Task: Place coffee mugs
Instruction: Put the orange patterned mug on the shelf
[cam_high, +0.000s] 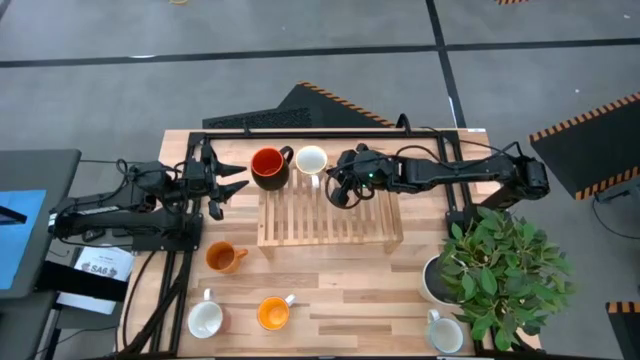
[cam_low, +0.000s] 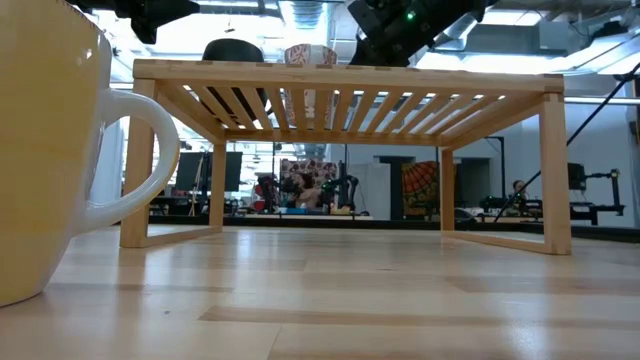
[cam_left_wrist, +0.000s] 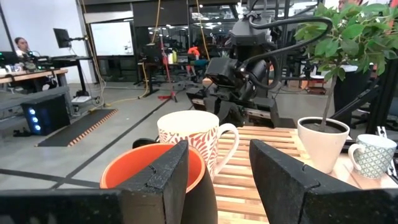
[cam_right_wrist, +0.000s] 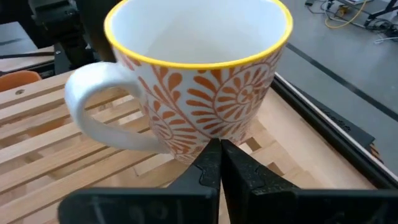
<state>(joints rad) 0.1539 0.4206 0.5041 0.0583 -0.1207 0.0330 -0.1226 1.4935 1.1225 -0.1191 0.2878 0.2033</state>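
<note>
R gripper (cam_high: 338, 192) is hovering w/ fingers pressed together, empty, just beside the white orange-patterned ceramic mug (cam_high: 311, 160) sitting on the slatted wooden rack (cam_high: 330, 225), prob. just released there. L gripper (cam_high: 232, 178), fingers apart, is waiting near the dark red-lined mug (cam_high: 267, 165).

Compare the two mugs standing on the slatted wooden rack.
The dark mug is dark outside and red inside; the patterned white mug is pale with an orange leaf print and a yellow rim. The dark mug sits nearer the left gripper, the patterned one beside the shut right gripper. Both stand upright, unheld.
</note>
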